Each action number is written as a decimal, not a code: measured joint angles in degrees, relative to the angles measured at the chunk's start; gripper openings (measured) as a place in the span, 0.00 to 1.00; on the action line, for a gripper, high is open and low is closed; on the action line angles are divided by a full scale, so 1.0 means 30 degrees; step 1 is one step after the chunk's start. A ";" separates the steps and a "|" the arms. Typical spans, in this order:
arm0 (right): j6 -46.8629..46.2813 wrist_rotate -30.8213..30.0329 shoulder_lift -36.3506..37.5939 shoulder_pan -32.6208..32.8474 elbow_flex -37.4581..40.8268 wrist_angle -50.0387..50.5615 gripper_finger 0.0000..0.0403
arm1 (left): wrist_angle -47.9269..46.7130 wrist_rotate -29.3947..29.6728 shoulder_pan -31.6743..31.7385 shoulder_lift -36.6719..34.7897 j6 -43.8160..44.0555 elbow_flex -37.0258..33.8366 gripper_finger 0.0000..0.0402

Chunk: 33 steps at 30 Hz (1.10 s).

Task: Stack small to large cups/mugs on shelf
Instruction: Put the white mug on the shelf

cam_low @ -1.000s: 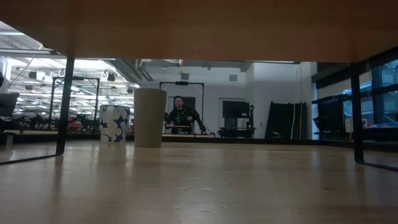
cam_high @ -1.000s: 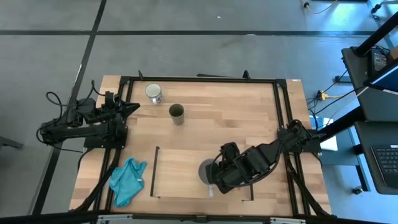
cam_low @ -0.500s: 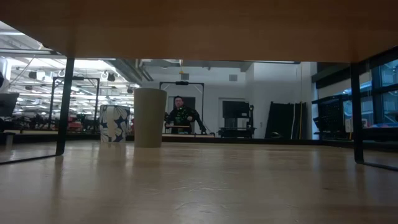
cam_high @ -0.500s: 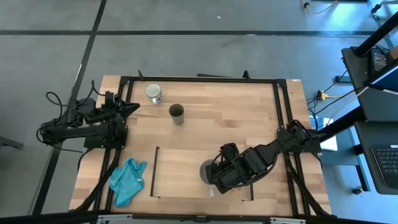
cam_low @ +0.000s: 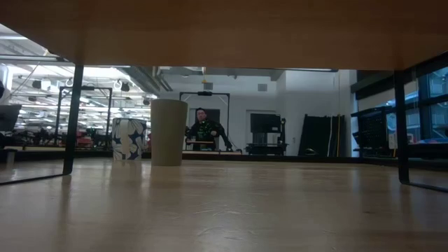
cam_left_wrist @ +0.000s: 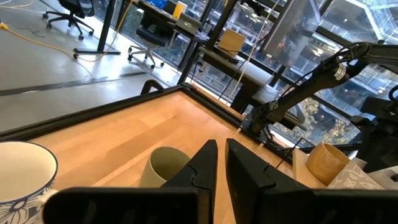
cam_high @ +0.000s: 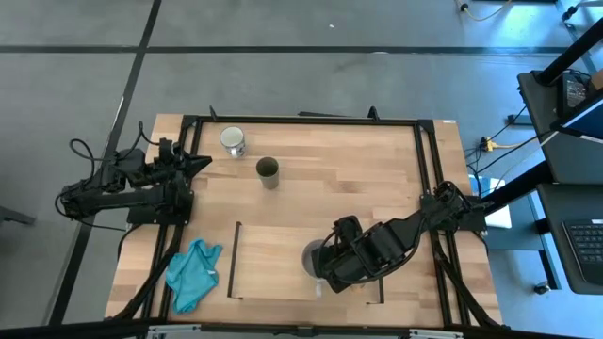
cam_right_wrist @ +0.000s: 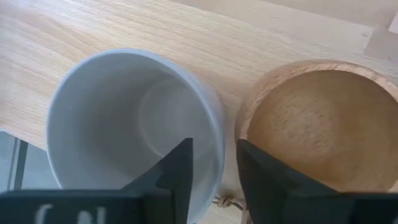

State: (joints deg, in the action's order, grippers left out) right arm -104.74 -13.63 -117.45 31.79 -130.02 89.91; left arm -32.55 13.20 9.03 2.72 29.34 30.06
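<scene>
The grey mug (cam_right_wrist: 134,118) and the tan wooden cup (cam_right_wrist: 317,124) stand side by side, upright on their bases, on the light-wood shelf (cam_high: 273,247). My right gripper (cam_right_wrist: 214,171) is open above them, pointing down. One finger is inside the grey mug (cam_high: 311,256) and the other is outside it, next to the wooden cup. The dark olive cup (cam_high: 268,172) and the white mug (cam_high: 233,141) stand on the tabletop toward the far left. My left gripper (cam_left_wrist: 221,165) is shut and waits at the table's left edge.
A teal cloth (cam_high: 193,273) lies near the table's near left corner, left of the shelf's black rail (cam_high: 235,259). The low view looks under the shelf (cam_low: 224,31) at the olive cup (cam_low: 169,131) and white mug (cam_low: 129,138). A person (cam_low: 204,129) is far behind.
</scene>
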 joint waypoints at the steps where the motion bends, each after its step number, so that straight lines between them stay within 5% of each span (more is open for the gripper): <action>1: 0.0006 -0.0017 0.0000 0.0000 0.0000 0.0006 0.31 | 0.0004 -0.0001 0.0004 0.0000 0.0000 0.0000 0.07; 22: 0.1083 -0.1785 0.0000 0.0000 -0.1399 0.0018 0.32 | 0.0004 -0.0076 0.0001 0.0003 0.0044 0.0000 0.07; 33: 0.2389 -0.6887 0.0710 -0.0538 -0.1392 0.0023 0.31 | 0.0002 -0.0087 0.0002 0.0002 -0.0144 0.0006 0.07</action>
State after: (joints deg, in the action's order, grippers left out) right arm -97.58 -34.29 -115.32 30.18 -134.19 89.98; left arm -32.54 12.94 9.03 2.73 28.91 30.08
